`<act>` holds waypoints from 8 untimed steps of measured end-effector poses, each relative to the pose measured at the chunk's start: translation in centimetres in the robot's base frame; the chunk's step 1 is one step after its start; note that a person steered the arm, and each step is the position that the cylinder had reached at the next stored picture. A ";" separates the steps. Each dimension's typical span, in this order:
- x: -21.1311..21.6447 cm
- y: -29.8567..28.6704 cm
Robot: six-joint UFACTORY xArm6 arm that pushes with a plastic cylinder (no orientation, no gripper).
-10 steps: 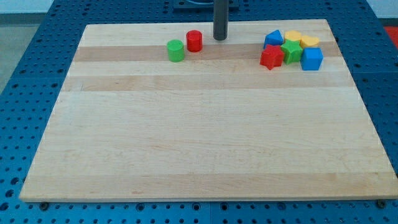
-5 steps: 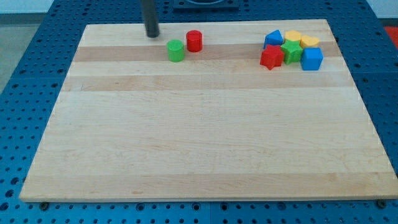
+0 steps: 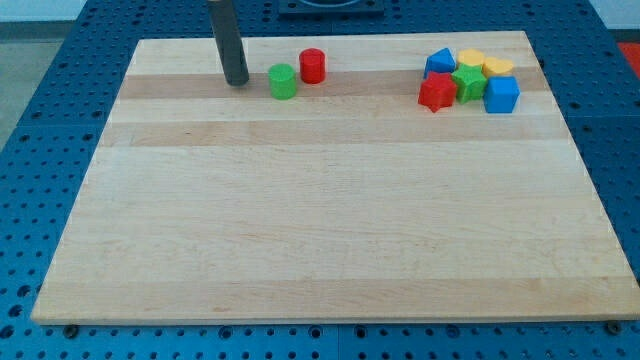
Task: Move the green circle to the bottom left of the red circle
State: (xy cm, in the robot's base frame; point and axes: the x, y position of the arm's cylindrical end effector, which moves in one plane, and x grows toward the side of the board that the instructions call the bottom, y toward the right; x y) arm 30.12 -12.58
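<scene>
The green circle (image 3: 283, 81) is a short green cylinder near the view's top, left of centre on the wooden board (image 3: 320, 220). The red circle (image 3: 313, 65) stands just up and to the right of it, a small gap between them. My tip (image 3: 237, 82) rests on the board to the left of the green circle, about level with it and a short gap away, not touching it. The dark rod rises straight up out of the view's top.
A tight cluster of blocks sits at the view's top right: a red star (image 3: 436, 93), a green star (image 3: 467, 83), a blue cube (image 3: 501, 95), a blue block (image 3: 439, 63) and two yellow blocks (image 3: 484, 63). The board's top edge runs close behind the circles.
My tip has moved from right of the red circle, across the top of the board to the left, then down to the level of the green circle. No block has moved.
</scene>
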 end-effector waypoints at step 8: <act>-0.8 8.0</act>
State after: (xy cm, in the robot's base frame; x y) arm 29.32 -4.56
